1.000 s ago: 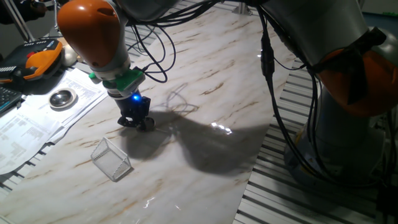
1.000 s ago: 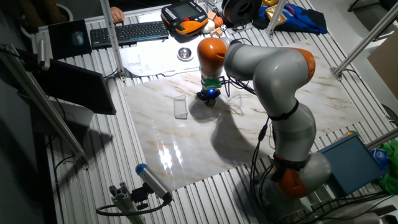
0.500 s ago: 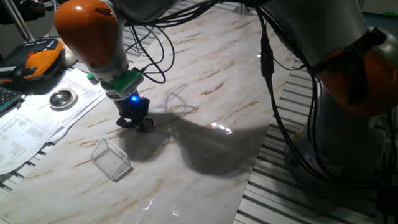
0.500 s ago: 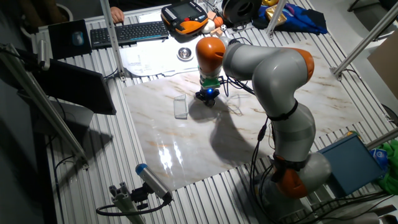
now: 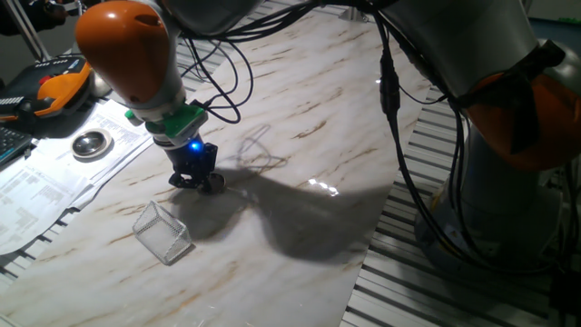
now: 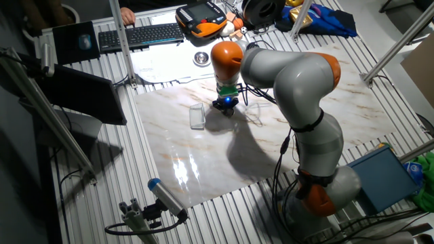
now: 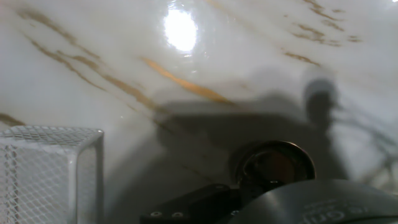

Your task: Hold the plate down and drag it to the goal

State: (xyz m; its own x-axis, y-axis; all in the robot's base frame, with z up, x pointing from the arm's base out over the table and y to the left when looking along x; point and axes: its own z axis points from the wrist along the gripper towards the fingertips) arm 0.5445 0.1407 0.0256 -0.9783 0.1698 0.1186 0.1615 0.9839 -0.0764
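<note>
One glossy marble tabletop [image 5: 300,109], slatted surround [image 6: 224,210].

Dim room, bright white glare spots on the shiny surface [image 5: 309,118], big dark arm shadow, blurry, soft hand view

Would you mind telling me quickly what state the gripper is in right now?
Gripper: down at the marble table, over the plate, near the goal; its fingers are shut.
</note>
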